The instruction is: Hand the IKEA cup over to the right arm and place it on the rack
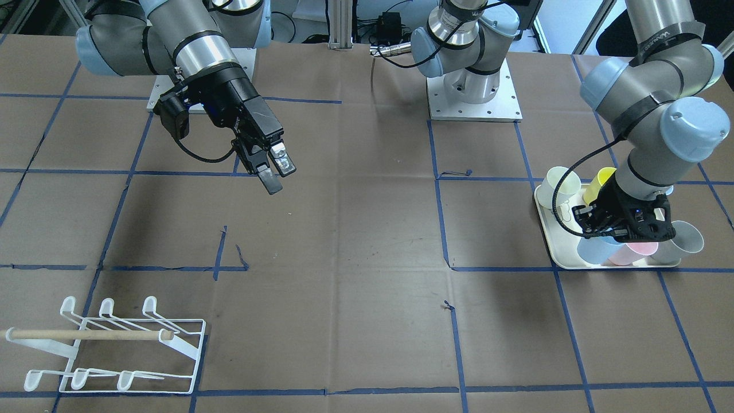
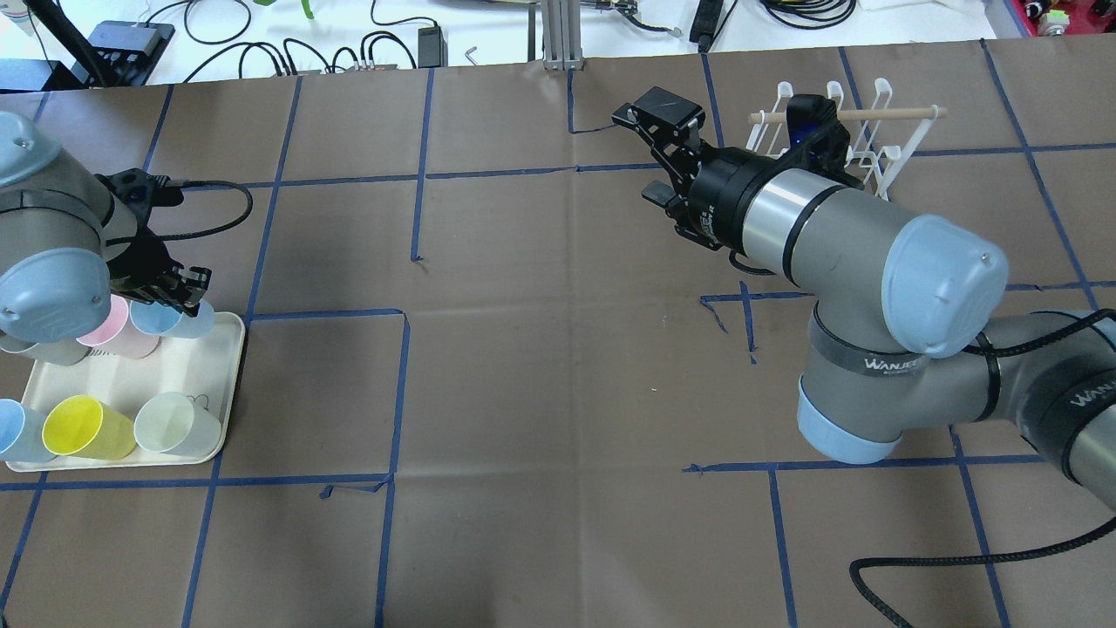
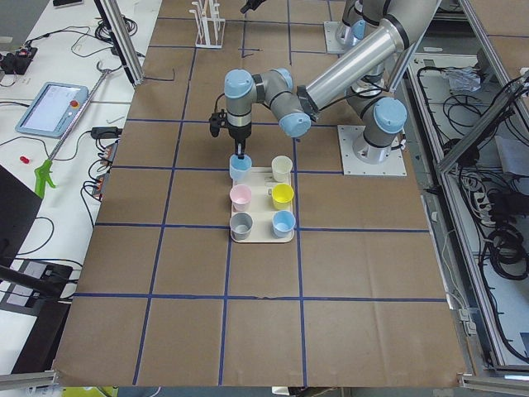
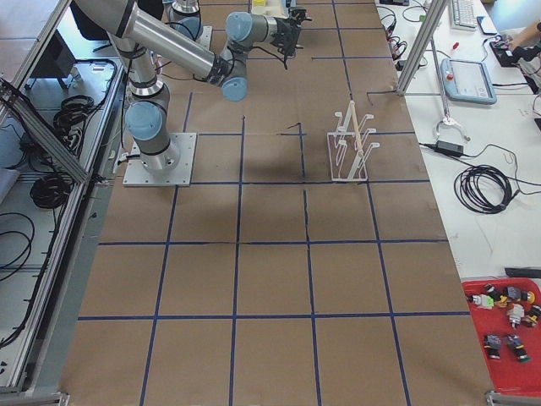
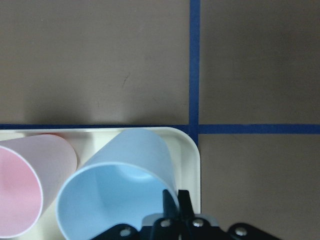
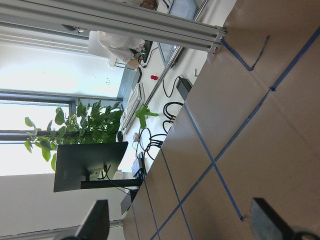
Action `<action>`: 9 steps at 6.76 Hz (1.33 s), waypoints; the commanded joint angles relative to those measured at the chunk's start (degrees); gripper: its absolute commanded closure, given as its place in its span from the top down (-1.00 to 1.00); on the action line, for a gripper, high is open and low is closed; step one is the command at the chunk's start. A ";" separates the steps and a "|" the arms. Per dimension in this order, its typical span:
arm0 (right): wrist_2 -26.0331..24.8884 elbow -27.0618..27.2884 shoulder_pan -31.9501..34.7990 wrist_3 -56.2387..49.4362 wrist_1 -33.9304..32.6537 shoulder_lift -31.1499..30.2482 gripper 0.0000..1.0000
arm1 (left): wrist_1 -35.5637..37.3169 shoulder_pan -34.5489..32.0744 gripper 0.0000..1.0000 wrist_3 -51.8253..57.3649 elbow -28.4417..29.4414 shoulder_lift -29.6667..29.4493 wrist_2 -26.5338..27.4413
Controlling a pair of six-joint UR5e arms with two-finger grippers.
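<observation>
A light blue IKEA cup (image 5: pixel 115 195) stands in the far corner of a cream tray (image 2: pixel 131 384). My left gripper (image 5: pixel 172 202) is shut on its rim, one finger inside and one outside; the same cup (image 2: pixel 179 318) and gripper (image 2: pixel 187 292) show from overhead. The right arm's gripper (image 2: pixel 643 153) hangs open and empty above the table's middle, its fingers (image 6: pixel 97 220) wide apart. Behind its wrist stands the white wire rack (image 2: pixel 872 139) with a wooden dowel, partly hidden; the front view shows the rack (image 1: pixel 109 350) whole, with nothing on it.
On the tray there are also a pink cup (image 2: pixel 113 327), a yellow cup (image 2: pixel 83 427), a pale green cup (image 2: pixel 174 423) and a grey cup (image 3: pixel 240 224). Brown paper with blue tape lines covers the table (image 1: pixel 355 229). Cables lie beyond the far edge.
</observation>
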 commanded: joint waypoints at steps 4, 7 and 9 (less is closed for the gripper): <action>-0.18 0.42 0.00 3.06 -1.00 0.46 0.99 | -14.58 -11.00 -1.00 -0.18 22.14 0.82 -12.73; 0.00 0.42 0.00 2.80 -1.00 0.55 0.99 | -10.38 -13.59 -1.00 -0.80 19.53 2.66 -41.35; 0.43 0.42 0.00 2.54 -1.00 0.73 0.99 | 3.09 -15.86 -1.00 -1.06 12.96 2.41 -54.56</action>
